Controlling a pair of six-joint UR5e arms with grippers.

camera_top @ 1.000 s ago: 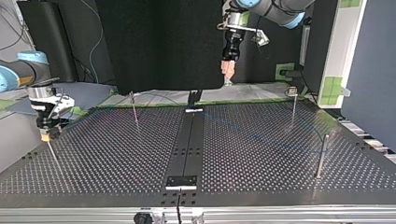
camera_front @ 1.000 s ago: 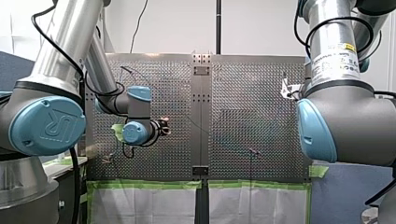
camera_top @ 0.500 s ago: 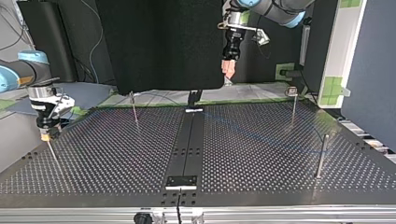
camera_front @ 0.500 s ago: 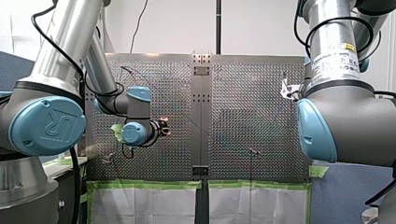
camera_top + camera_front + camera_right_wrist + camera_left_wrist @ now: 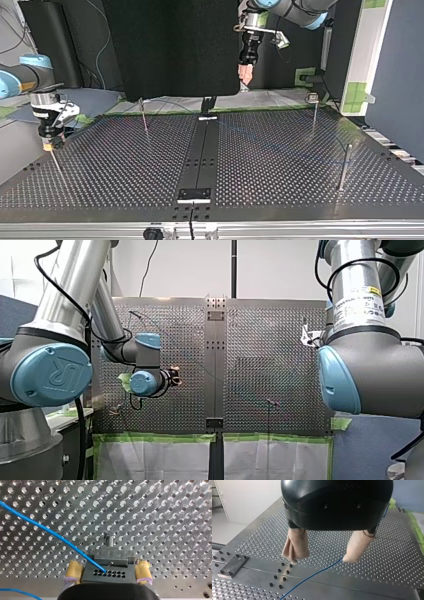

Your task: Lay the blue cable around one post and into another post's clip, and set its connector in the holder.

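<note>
Right pincer clamps connector; left pincer spread wide above blue cable.

Robotics lab, I'd say: my left arm, my right arm, perforated metal table, green tape, black backdrop panel.

Two arms stand at one perforated surface: my left arm and my right arm. Each carries one hand, two in all. My left hand has two beige-padded fingers, and my right hand has two yellow pads. There is one blue cable and one connector. The top view shows four posts: one, two, three, four. Only one clip can be made out. One dark centre strip carries two small plates, one far and one near.
</note>
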